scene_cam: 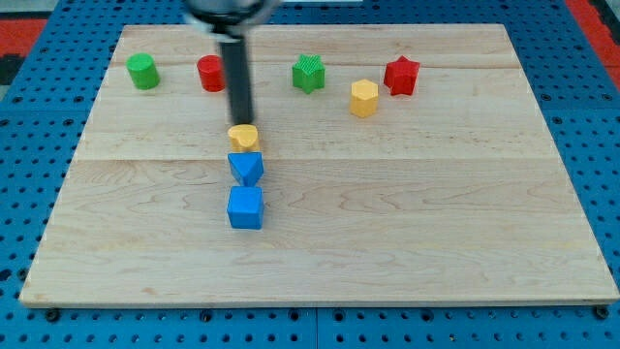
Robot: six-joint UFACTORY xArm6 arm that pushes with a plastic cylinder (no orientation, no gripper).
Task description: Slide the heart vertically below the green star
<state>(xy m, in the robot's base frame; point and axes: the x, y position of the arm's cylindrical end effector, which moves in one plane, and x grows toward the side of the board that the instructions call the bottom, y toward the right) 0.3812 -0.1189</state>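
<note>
The yellow heart (243,137) lies left of the board's middle. The green star (308,74) sits near the view's top, up and to the right of the heart. My tip (241,123) stands right at the heart's top edge, touching or almost touching it. A blue triangular block (246,167) lies directly below the heart, close against it. A blue cube (245,207) lies below that.
A green cylinder (142,71) sits at the top left. A red cylinder (210,74) is partly behind the rod. A yellow hexagonal block (363,98) and a red star (401,76) lie right of the green star. The wooden board (436,223) rests on a blue pegboard.
</note>
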